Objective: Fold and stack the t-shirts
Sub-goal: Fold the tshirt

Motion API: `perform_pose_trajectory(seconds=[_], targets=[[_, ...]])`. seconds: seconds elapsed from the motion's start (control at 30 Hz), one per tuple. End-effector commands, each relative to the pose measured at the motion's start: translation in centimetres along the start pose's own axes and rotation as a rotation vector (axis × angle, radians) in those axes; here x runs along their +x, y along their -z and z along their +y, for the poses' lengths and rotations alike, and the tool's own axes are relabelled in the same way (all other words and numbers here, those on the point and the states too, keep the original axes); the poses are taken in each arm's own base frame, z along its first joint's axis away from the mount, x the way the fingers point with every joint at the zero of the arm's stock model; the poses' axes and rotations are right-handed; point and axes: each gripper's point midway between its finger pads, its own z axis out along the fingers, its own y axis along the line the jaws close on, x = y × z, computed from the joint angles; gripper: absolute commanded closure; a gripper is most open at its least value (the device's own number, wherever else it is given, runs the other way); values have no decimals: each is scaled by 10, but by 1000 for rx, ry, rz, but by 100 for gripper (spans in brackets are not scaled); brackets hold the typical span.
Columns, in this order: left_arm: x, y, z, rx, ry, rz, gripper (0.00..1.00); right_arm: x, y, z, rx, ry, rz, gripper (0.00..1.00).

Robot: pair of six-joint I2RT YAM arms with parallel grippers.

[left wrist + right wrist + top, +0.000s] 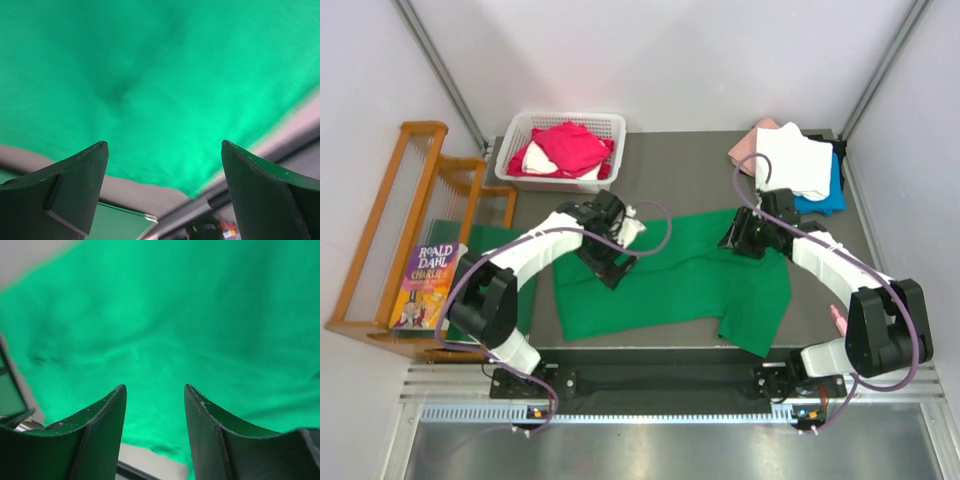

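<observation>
A bright green t-shirt [670,285] lies spread across the middle of the dark table, with one sleeve hanging toward the front right edge. My left gripper [611,268] hovers over the shirt's left part, jaws wide open and empty [164,145]; the green cloth [150,75] fills its view. My right gripper [736,238] is over the shirt's upper right part, jaws apart with nothing between them [155,387], above the green cloth [175,315]. Folded pink, white and blue t-shirts [798,165] are stacked at the back right. Red and white t-shirts [565,148] lie in a basket.
A white plastic basket [517,140] stands at the back left. A wooden rack [395,220] with a Roald Dahl book [427,272] and a darker green mat [480,240] sit left of the table. The table's front edge [650,350] runs just below the shirt.
</observation>
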Motion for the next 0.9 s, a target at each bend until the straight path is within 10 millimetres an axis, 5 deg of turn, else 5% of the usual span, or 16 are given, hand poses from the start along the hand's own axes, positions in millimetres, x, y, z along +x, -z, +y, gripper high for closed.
perform_pose_trajectory(seconds=[0.0, 0.37, 0.57, 0.87], targets=[[33, 11, -37, 109, -43, 101, 2, 1, 10, 5, -14, 13, -48, 50], [89, 4, -48, 207, -116, 321, 2, -13, -8, 4, 23, 26, -34, 50], [109, -23, -39, 203, -137, 485, 1, -34, -19, 14, 22, 25, -44, 52], [111, -57, -33, 249, -78, 529, 1, -78, -19, 40, 6, 49, -94, 52]])
